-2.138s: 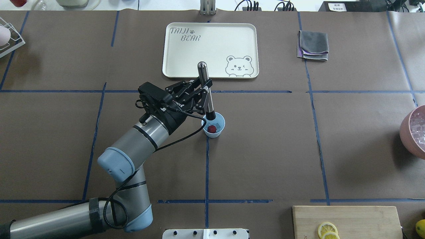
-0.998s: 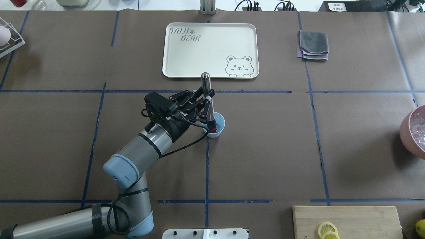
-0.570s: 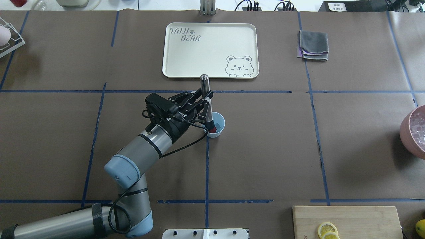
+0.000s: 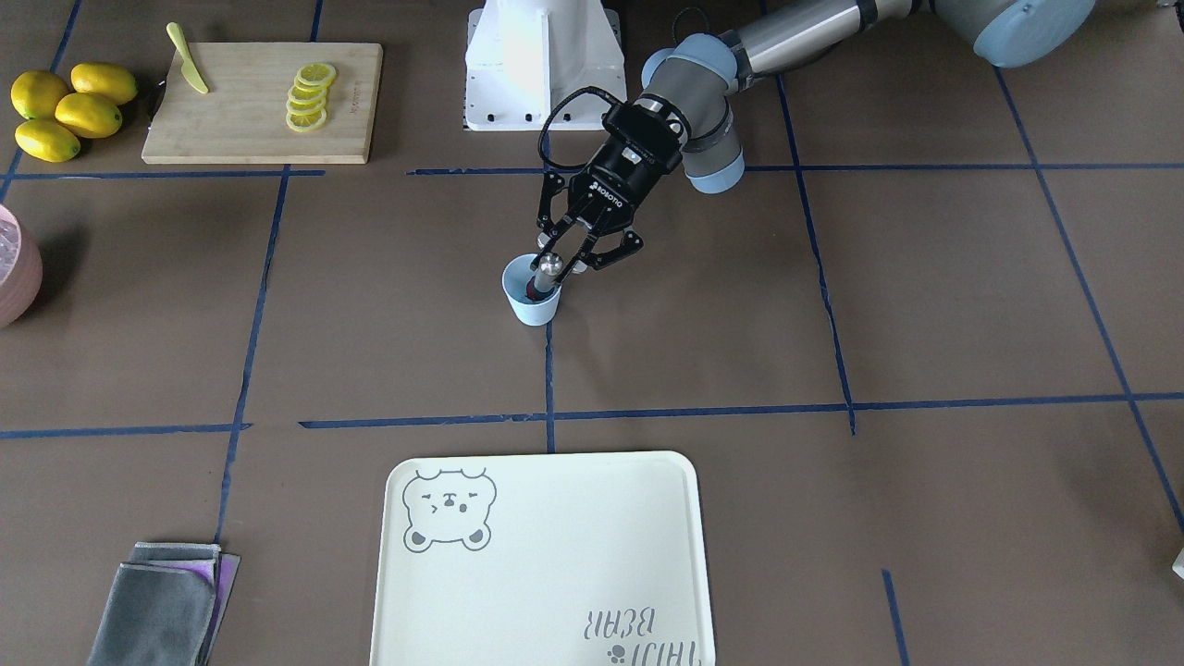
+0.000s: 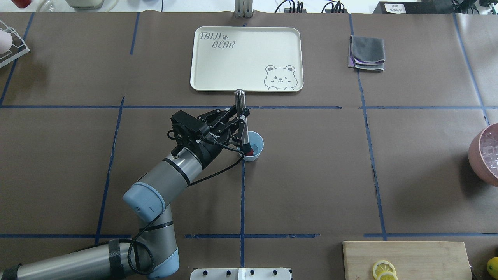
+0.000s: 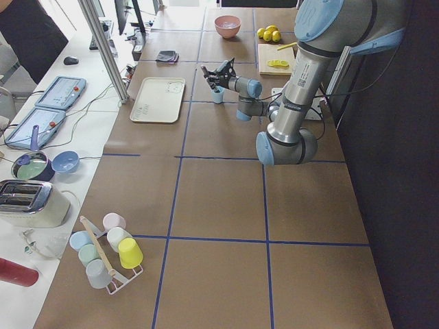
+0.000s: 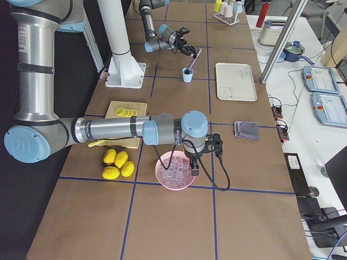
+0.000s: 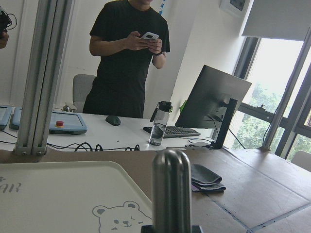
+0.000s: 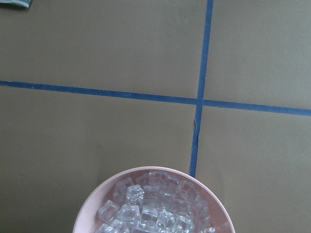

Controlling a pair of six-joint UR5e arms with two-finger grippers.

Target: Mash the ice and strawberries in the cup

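Overhead exterior view: the strawberry (image 5: 248,153) lies low inside the cup (image 5: 258,144), a dark-red lump toward the wall nearest the robot. The lower end of a metal pestle (image 5: 240,100) is on it or just beside it; I cannot tell which. A pale bit next to it may be ice, but it is too small to be sure. The cup stands upright on the counter (image 5: 311,175), on a blue tape line near the middle.

The berry sits below the jaws and apart from them. The left gripper (image 5: 242,123) reaches in from the robot's left of the cup, and its jaws are clamped on the pestle's shaft above the rim. The pestle is tilted, its rounded top leaning toward the tray (image 5: 233,58) beyond the cup.

A folded cloth (image 5: 367,52) lies to the tray's right. A pink bowl (image 5: 474,154) at the counter's right edge holds ice cubes (image 9: 150,208). The right gripper (image 7: 193,169) hangs over that bowl; its jaws are wide open. A cutting board (image 4: 231,111) carries lemon slices (image 4: 307,97).
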